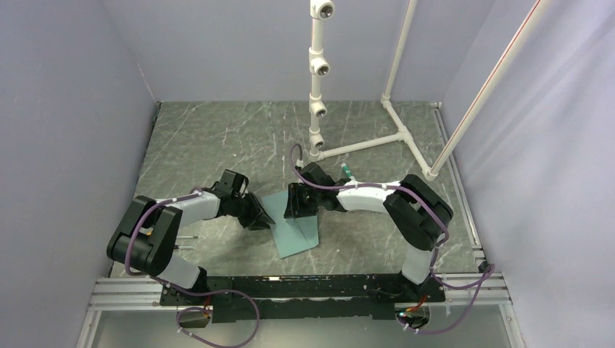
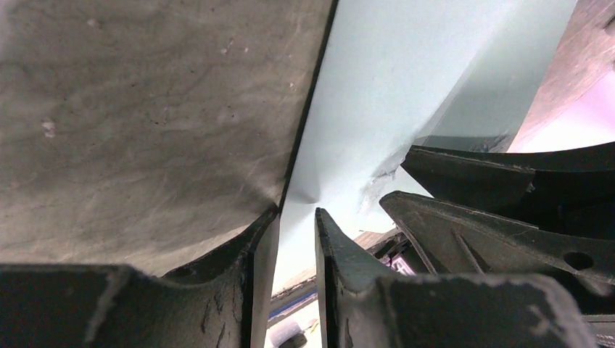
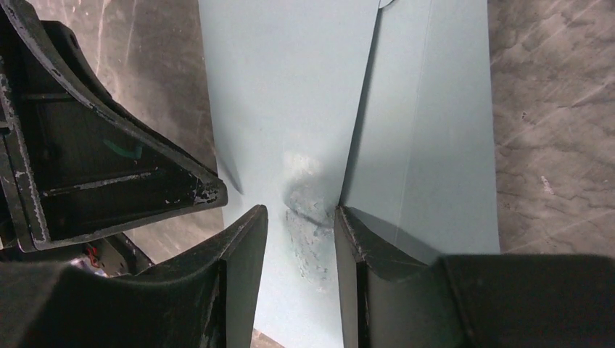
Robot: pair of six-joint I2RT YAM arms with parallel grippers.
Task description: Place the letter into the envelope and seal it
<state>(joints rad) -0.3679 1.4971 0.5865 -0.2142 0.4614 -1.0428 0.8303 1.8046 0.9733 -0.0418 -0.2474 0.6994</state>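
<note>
Folded teal-green paper envelope [image 1: 299, 233] on grey marbled tabletop [image 1: 217, 138]. L claw [image 2: 296, 217] part open, tips straddling envelope edge; R claw [image 3: 301, 214] part open over its fold. No clear grip.

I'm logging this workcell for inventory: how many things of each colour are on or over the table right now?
Teal: 1, the envelope
Black: 2, the left hand and the right hand
White: 1, the pipe frame
Green: 1, the marker
Silver: 2, the screwdrivers
Total: 7
</note>
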